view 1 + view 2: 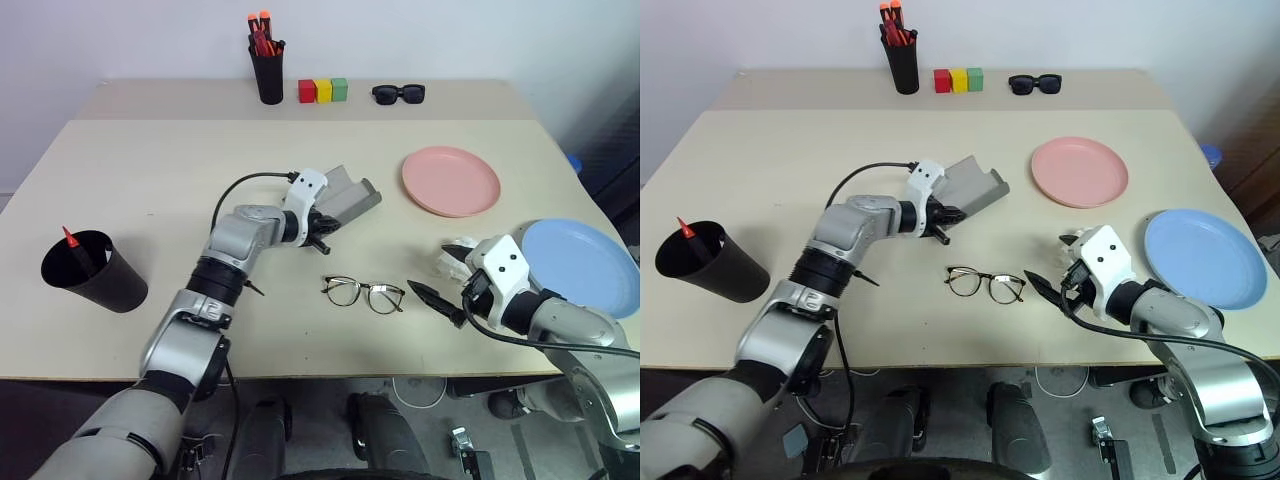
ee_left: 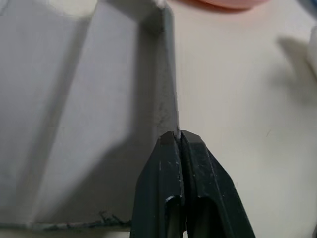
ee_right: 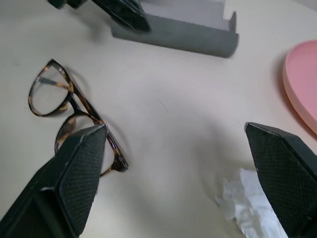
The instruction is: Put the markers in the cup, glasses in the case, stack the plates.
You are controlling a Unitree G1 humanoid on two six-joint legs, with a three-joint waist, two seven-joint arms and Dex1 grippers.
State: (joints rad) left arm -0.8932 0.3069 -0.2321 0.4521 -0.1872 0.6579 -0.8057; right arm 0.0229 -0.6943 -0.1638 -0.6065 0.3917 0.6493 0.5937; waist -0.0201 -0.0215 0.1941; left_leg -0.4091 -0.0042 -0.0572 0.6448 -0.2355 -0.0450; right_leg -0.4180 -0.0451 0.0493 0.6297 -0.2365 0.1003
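Glasses (image 1: 364,293) lie folded near the front edge of the counter (image 1: 150,180), lenses side by side, their long axis running across the robot's front. Just to their right the right gripper (image 1: 437,283) hovers with its fingers (image 3: 79,173) spread wide and empty, pointing toward the frame's right end; a scrap of crumpled white paper (image 3: 250,206) lies beside it. This arm looks the nearer one for picking them up, and the fingers would have to close across the thin frame.

Just beyond the glasses, the left gripper (image 1: 322,230) has its fingers (image 2: 181,163) pinched shut on the thin edge of the open grey case (image 1: 350,195), seemingly steadying it.

At the far left stands the black cup (image 1: 90,270) with a red marker (image 1: 72,243) in it. The blue plate (image 1: 585,262) and, farther back, the pink plate (image 1: 450,180) sit apart on the right, unstacked.
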